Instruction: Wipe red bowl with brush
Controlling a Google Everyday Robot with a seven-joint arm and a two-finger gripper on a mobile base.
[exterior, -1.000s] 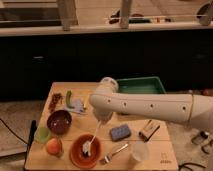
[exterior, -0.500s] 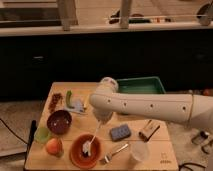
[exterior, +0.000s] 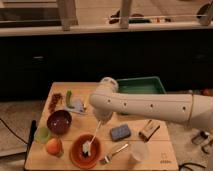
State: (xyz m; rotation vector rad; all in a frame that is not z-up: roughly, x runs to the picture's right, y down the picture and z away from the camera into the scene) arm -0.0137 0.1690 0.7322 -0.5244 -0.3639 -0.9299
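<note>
The red bowl (exterior: pixel 85 152) sits at the front of the wooden table (exterior: pixel 165 150), wide and orange-red with a darker inside. The brush (exterior: pixel 93 136) has a pale handle slanting down from upper right, and its bristle head rests inside the bowl. My gripper (exterior: pixel 102 118) is above and right of the bowl, at the end of the white arm (exterior: pixel 150 106), holding the handle's top end.
A dark maroon bowl (exterior: pixel 59 121), a light green cup (exterior: pixel 42 134) and an orange fruit (exterior: pixel 53 146) stand left of the red bowl. A blue sponge (exterior: pixel 120 132), a metal fork (exterior: pixel 114 153), a white cup (exterior: pixel 138 151) and a green tray (exterior: pixel 141 86) lie to the right.
</note>
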